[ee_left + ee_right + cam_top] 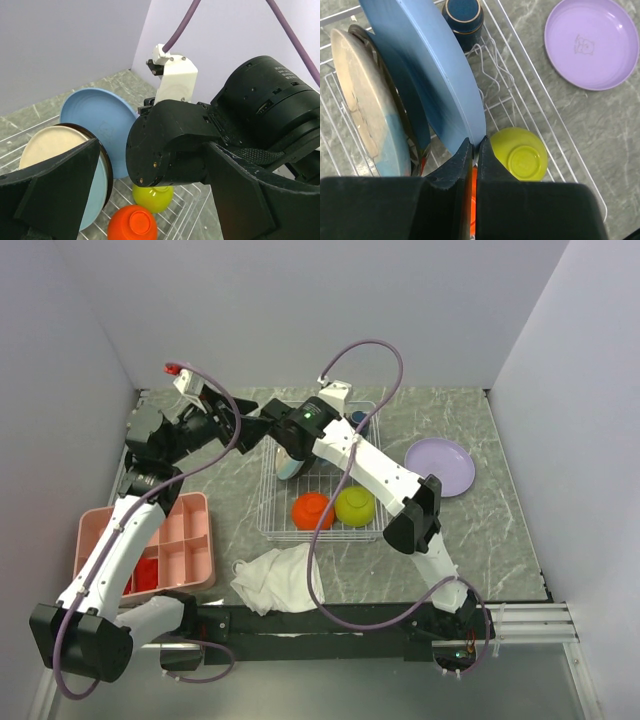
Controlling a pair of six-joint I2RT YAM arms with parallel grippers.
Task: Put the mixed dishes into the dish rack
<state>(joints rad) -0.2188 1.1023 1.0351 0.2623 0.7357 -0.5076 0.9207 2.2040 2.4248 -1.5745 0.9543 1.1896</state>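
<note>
**Right arm grips a blue plate on edge in the rack; left gripper hangs open beside it**

A white cloth (275, 578) lies crumpled at the near edge, with a pink tray (190, 540) to its left. Beyond them is the wire rack (300, 532). At its near end an orange bowl (312, 510) and a green bowl (520, 152) sit upside down side by side. The right gripper (474, 147) is pinched tight on the near rim of the blue plate (430, 65), which stands on edge mid-rack beside a dark plate (365, 100) on its left. A blue mug (463, 17) occupies the rack's far right corner. A purple plate (592, 42) lies flat on the table right of the rack. At the rack's left side, the left gripper (243, 408) has its fingers (55, 190) spread wide, holding nothing.
</note>
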